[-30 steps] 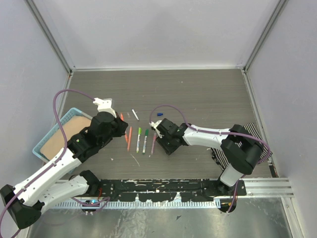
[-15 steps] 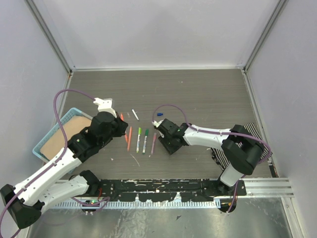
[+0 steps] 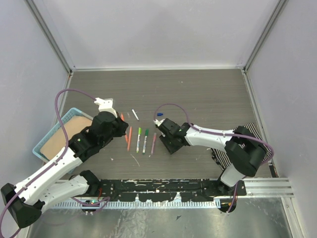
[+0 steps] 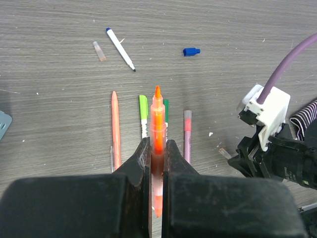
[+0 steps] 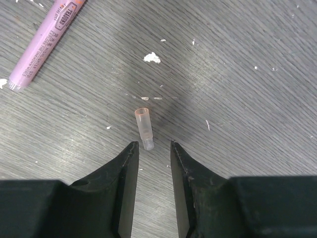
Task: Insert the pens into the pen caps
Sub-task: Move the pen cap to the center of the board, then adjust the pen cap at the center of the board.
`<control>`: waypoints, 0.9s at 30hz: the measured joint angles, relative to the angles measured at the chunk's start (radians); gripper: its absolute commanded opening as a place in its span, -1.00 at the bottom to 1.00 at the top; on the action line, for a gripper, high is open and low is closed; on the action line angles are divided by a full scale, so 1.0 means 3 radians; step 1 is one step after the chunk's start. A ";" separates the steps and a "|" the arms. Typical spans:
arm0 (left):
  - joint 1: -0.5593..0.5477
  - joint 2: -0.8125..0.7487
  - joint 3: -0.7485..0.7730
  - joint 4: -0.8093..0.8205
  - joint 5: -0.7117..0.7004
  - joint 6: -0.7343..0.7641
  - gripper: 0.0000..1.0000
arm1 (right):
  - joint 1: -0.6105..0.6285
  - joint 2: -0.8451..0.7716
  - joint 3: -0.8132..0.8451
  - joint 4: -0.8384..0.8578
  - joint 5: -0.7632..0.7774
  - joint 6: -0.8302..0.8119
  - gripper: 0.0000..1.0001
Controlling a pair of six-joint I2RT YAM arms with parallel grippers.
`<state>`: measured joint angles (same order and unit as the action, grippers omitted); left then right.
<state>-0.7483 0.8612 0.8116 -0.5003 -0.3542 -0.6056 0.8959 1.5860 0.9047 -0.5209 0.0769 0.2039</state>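
Observation:
My left gripper is shut on an orange pen whose tip points forward, above the table. Below it lie an orange pen, two green-ended pens and a pink pen side by side. Farther off are a white pen, a pale translucent cap and a blue cap. My right gripper stands open low over the table. A small translucent orange cap lies just ahead of its fingertips, nearer the left one. The pink pen lies up left.
A blue basket sits at the table's left edge beside my left arm. A black-and-white striped mat lies at the right under the right arm. White flecks dot the wood near the cap.
The right gripper has barely moved beside the pink pen, which still shows in the top view. The left arm and its orange pen have stayed put.

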 measured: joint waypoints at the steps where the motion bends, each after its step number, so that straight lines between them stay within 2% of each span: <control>1: 0.0000 0.0000 0.0000 0.0000 0.0000 0.0000 -0.93 | 0.0000 -0.0014 -0.0004 0.0001 0.0000 0.0022 -0.17; 5: 0.0000 -0.0001 0.0000 -0.0001 -0.0001 0.0008 -0.92 | 0.0000 -0.0184 -0.0018 0.0003 0.0079 0.0165 0.00; 8: 0.0000 -0.0001 0.0000 0.0000 -0.0003 0.0010 -0.92 | 0.0001 -0.0385 -0.0019 0.0020 0.0259 0.0477 0.14; 13: 0.0000 -0.0001 0.0000 0.0000 -0.0003 0.0011 -0.91 | 0.0062 -0.0759 -0.0135 0.0088 0.0652 0.1451 0.24; 16: 0.0000 -0.0001 0.0000 0.0000 -0.0001 0.0011 -0.91 | 0.0167 -0.0858 -0.0175 0.0009 0.0904 0.2219 0.26; 21: 0.0000 -0.0001 0.0000 0.0000 -0.0001 0.0017 -0.90 | 0.0280 -0.0629 -0.0010 -0.0479 0.1153 0.3407 0.36; 27: 0.0000 -0.0001 0.0000 -0.0001 -0.0001 0.0034 -0.90 | 0.0327 -0.0076 0.0303 -0.0790 0.1158 0.4108 0.49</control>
<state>-0.7483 0.8608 0.8116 -0.5007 -0.3546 -0.5953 0.9939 1.5631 0.9955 -0.7578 0.4244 1.4364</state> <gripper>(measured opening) 0.080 0.717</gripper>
